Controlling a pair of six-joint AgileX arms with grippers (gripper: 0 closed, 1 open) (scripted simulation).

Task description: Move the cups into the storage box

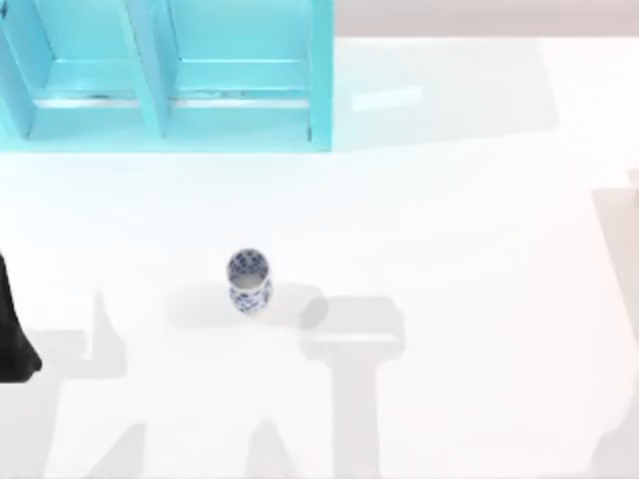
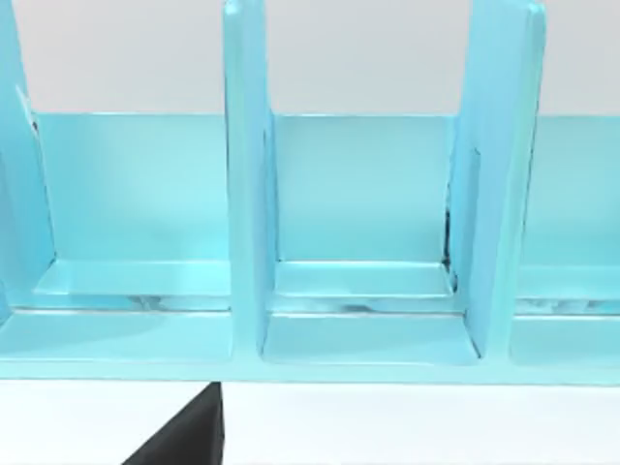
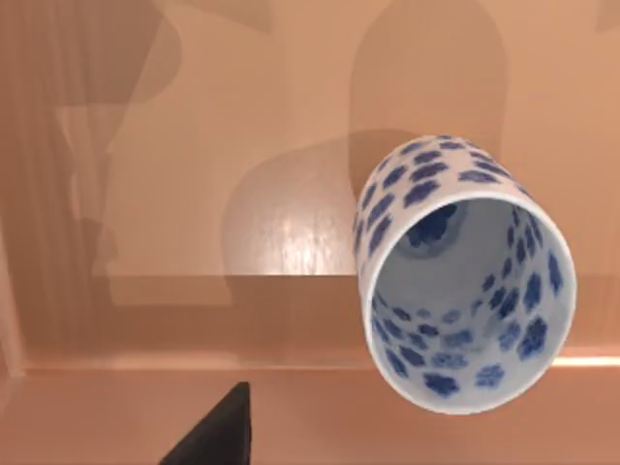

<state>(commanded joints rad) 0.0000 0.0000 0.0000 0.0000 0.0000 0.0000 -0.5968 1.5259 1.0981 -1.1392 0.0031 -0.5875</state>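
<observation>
Standing alone on the white table (image 1: 469, 249), one cup (image 1: 248, 281) sits upright a little left of the table's middle.

Its white wall carries dark-blue flowers, and its open mouth faces up. A light-blue divided storage box (image 1: 165, 75) lies at the table's far left corner, well apart from that cup, with upright partitions splitting it into compartments; the left wrist view looks straight into those compartments (image 2: 363, 194). A dark part of the left arm (image 1: 15, 334) shows at the table's left edge; whether its fingers are wide or narrow cannot be told. The right wrist view shows a second flowered cup (image 3: 465, 281) against a brownish surface, mouth toward the camera; the right fingers' state cannot be told either.
</observation>
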